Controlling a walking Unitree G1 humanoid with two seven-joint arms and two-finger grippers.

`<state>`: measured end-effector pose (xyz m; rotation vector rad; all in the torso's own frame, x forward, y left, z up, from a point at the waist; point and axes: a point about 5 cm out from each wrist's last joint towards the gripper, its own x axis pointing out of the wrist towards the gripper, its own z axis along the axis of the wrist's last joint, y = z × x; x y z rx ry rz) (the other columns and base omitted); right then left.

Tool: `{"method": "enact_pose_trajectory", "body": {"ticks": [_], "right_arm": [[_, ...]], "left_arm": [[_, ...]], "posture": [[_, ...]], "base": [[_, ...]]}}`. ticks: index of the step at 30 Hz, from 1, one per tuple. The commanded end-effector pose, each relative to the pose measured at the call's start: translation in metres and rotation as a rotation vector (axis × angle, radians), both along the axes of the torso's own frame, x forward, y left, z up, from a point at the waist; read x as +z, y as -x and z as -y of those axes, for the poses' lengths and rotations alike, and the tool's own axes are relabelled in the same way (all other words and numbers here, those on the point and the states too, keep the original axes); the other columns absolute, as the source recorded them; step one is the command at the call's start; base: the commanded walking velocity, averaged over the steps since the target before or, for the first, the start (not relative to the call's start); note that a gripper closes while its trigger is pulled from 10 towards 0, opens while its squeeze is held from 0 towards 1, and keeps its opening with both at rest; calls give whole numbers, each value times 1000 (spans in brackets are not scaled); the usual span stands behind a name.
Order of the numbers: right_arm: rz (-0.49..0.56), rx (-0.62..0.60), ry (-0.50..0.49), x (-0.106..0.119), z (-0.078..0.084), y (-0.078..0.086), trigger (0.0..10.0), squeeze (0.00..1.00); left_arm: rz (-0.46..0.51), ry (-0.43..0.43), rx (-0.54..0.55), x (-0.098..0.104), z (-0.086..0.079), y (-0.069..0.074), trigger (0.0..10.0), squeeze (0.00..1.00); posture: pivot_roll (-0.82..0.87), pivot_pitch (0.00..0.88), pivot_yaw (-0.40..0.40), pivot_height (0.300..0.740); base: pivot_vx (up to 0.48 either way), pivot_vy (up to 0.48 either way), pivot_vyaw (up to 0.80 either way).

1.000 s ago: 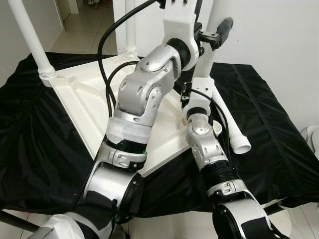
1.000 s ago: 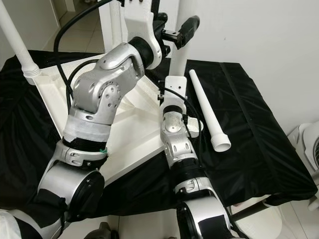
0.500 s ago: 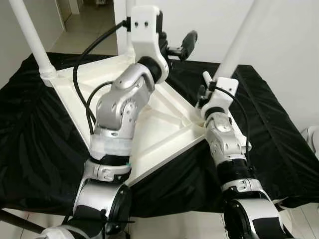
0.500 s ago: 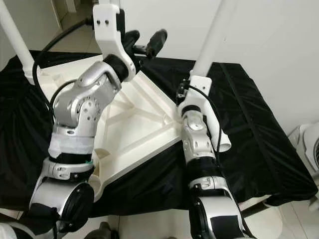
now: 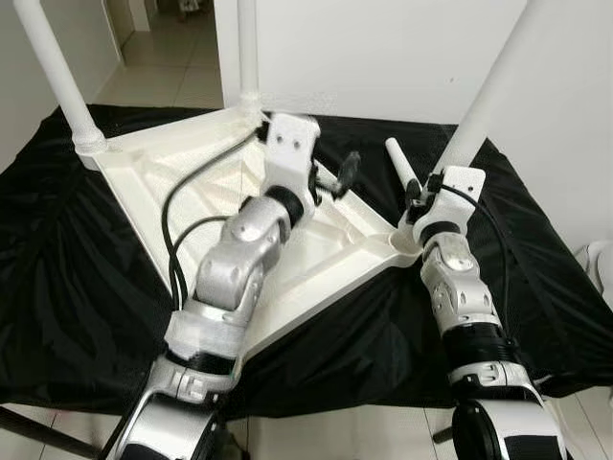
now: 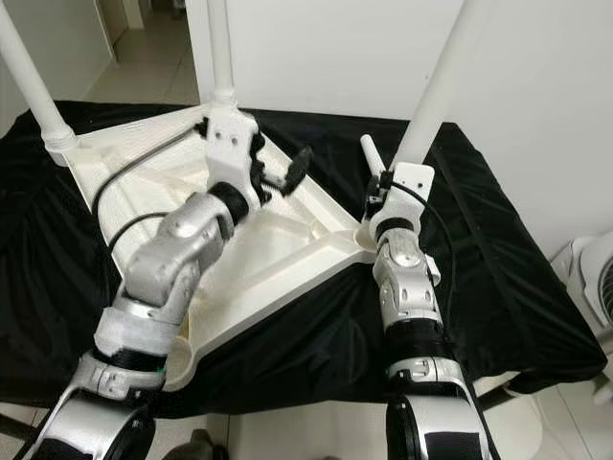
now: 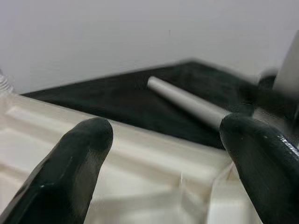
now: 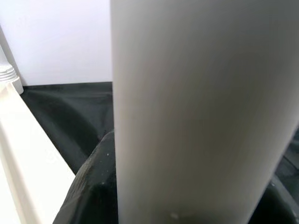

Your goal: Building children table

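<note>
1. right wrist view puts our right gripper (image 5: 433, 184) clenched around a leg (image 5: 488, 91) at the tabletop (image 5: 201, 163) corner.
2. left gripper (image 7: 163, 154) hovers, fingers spread.
3. next: twist it home; the spare leg (image 5: 400, 165) waits.

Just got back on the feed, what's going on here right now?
The robot is fitting legs to an upside-down white tabletop on a black cloth. Two legs stand in the far corners. The right gripper holds a third leg upright at the near right corner socket. The left gripper hovers open over the tabletop. A fourth leg lies loose on the cloth.
</note>
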<state>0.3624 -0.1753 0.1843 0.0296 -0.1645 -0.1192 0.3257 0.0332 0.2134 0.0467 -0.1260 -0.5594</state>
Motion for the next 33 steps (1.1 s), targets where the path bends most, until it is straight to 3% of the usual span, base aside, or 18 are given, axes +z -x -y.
{"method": "enact_pose_trajectory", "body": {"ticks": [1, 10, 16, 24, 29, 33], "right_arm": [[29, 0, 11, 5, 3, 1, 10000, 0], [38, 6, 43, 8, 6, 3, 10000, 0], [37, -1, 55, 7, 8, 5, 10000, 0], [37, -4, 63, 7, 8, 6, 10000, 0], [32, -10, 66, 5, 9, 7, 10000, 0], [29, -12, 67, 5, 9, 8, 10000, 0]], "left_arm": [[24, -84, -136, -11, 11, 6, 10000, 0], [-9, -272, -244, -52, 34, 17, 10000, 0], [-4, -297, -335, -60, 55, 26, 10000, 0], [-25, -310, -402, -66, 70, 33, 10000, 0], [-91, -324, -415, -73, 78, 35, 10000, 0], [-198, -404, -351, -85, 79, 25, 10000, 0]], "posture": [[81, 0, -32, 740], [74, 0, -32, 740], [65, 0, -25, 740], [60, 0, -20, 740], [59, 0, -18, 740], [58, 0, -15, 740]], "base": [[0, 0, 0], [0, 0, 0], [0, 0, 0], [0, 0, 0], [0, 0, 0], [0, 0, 0]]}}
